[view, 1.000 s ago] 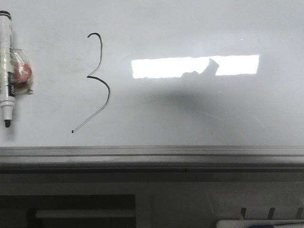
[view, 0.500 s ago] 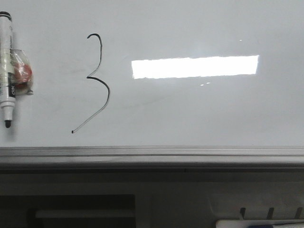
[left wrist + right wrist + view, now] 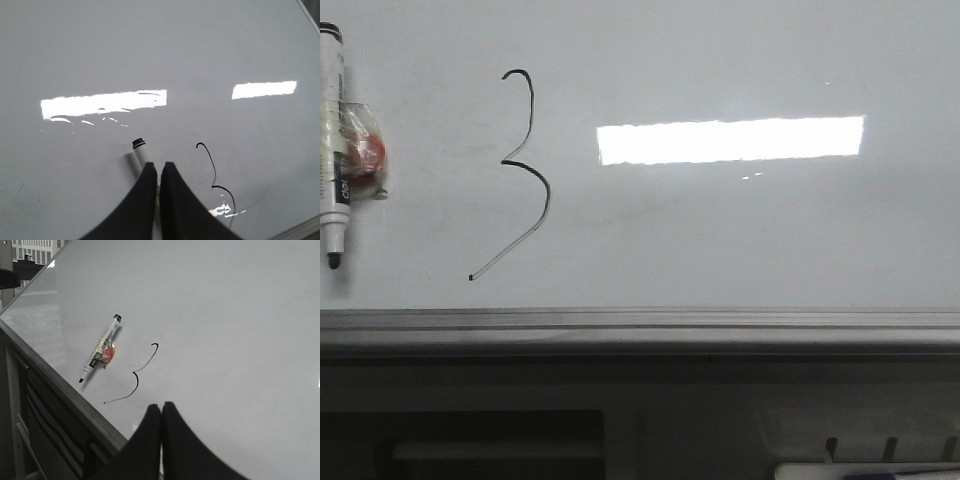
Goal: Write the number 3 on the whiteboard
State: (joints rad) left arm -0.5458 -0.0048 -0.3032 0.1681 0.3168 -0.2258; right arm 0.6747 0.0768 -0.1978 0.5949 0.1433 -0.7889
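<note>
The number 3 (image 3: 548, 192) is a thin black line on the left part of the whiteboard (image 3: 740, 240), with a long tail slanting down left. It also shows in the left wrist view (image 3: 212, 167) and the right wrist view (image 3: 136, 385). A white marker pen (image 3: 332, 130) with a black tip lies flat on the board left of the 3. My left gripper (image 3: 159, 166) is shut and empty above the board, and the pen's end (image 3: 140, 152) shows just beyond its fingertips. My right gripper (image 3: 161, 406) is shut and empty near the board's front edge. Neither gripper shows in the front view.
A small red thing in clear wrap (image 3: 365, 150) sits against the pen. The grey metal edge strip (image 3: 640, 325) runs along the board's near side, with a dark frame below. A white tray corner (image 3: 860, 470) shows at bottom right. A bright light reflection (image 3: 730, 140) lies right of the 3.
A dark arm-shaped shadow that crossed the light reflection earlier is gone. The 3 and the pen look unchanged.
</note>
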